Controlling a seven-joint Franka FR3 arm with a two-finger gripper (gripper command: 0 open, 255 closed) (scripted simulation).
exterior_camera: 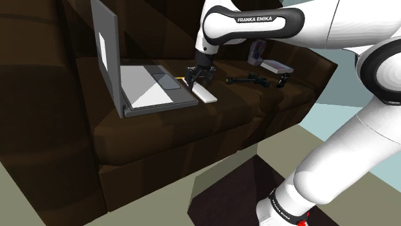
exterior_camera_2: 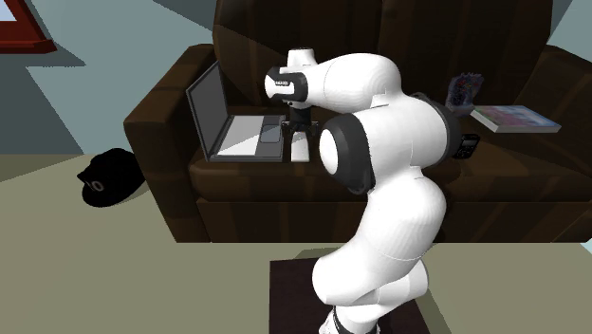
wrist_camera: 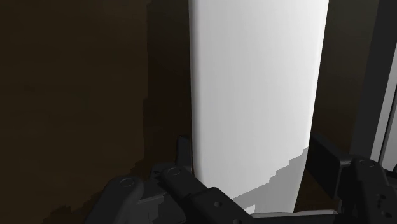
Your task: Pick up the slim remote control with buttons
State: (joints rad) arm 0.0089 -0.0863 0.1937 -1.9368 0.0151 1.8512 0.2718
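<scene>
Clasping the remote [wrist_camera: 254,76] by both long edges, the gripper [wrist_camera: 250,151] has its grasp; the remote lies on the sofa [exterior_camera: 193,131] beside the laptop [exterior_camera: 151,86], unlifted.

— How does the sofa [exterior_camera: 160,138] look?
— Dark brown and leather-like, with a dull sheen. The remote [wrist_camera: 254,95] is plain white, smooth and matt.
— And the laptop [exterior_camera: 106,45] at the shoulder view's upper left?
— Matt grey. The arm [exterior_camera_2: 398,142] has a glossy white shell; the gripper [wrist_camera: 254,156] is matt black.
</scene>
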